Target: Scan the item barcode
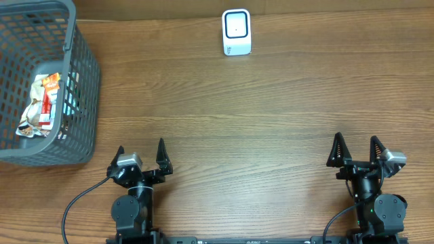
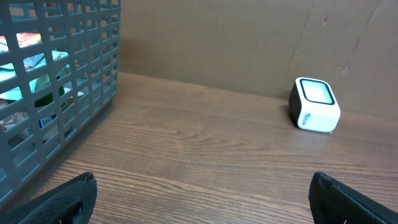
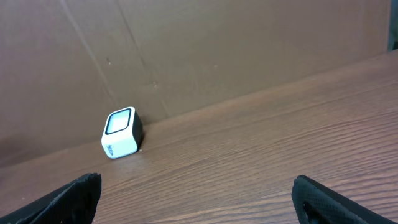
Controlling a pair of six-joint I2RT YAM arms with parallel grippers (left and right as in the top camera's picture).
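Observation:
A white barcode scanner (image 1: 237, 32) with a pale, dark-rimmed window stands at the far middle of the table; it also shows in the left wrist view (image 2: 314, 105) and the right wrist view (image 3: 120, 133). Snack packets, the items (image 1: 42, 105), lie inside the grey mesh basket (image 1: 74, 81) at the far left, seen through its wall (image 2: 56, 93). My left gripper (image 1: 142, 155) is open and empty at the near left, fingertips (image 2: 68, 196) wide apart. My right gripper (image 1: 356, 150) is open and empty at the near right, fingertips (image 3: 78, 193) spread over bare wood.
A brown cardboard wall (image 3: 205, 50) backs the wooden table (image 1: 258, 115). The basket stands just ahead and left of my left arm. Black cables (image 1: 74, 207) trail from both arm bases at the near edge.

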